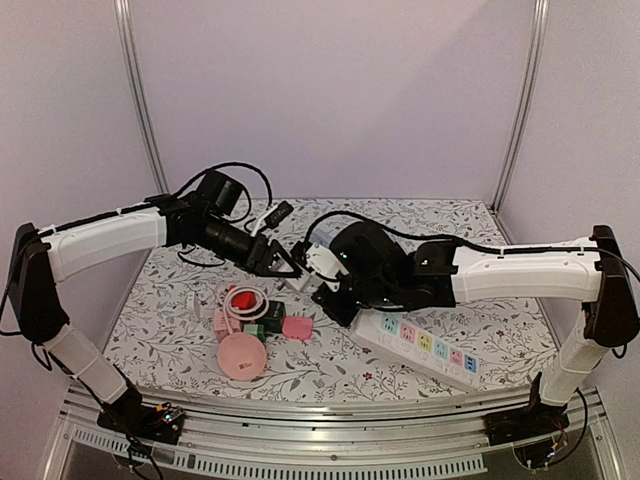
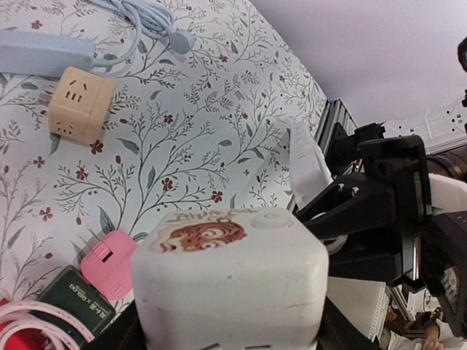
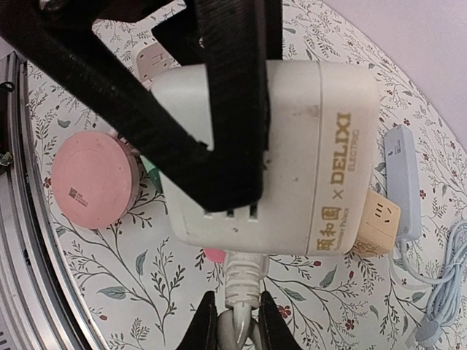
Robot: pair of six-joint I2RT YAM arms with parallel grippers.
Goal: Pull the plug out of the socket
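Note:
The socket is a white cube (image 2: 230, 281) with a tiger picture on one face and "DELIXI" on another (image 3: 292, 153). My left gripper (image 2: 230, 332) is shut on it and holds it above the table (image 1: 303, 254). A white plug with a ribbed collar (image 3: 239, 281) sticks out of the cube's lower face. My right gripper (image 3: 236, 321) is shut on its cord just below the collar. In the top view the two grippers (image 1: 275, 258) (image 1: 322, 268) meet over the table's middle. The plug's body shows between the cube and my right gripper.
A white power strip with coloured sockets (image 1: 425, 340) lies at front right. A pink round case (image 1: 241, 355), a pink adapter (image 2: 108, 264), green blocks and a red piece (image 1: 240, 298) lie front left. A beige cube socket (image 2: 80, 102) and a light blue strip (image 2: 44, 52) lie further back.

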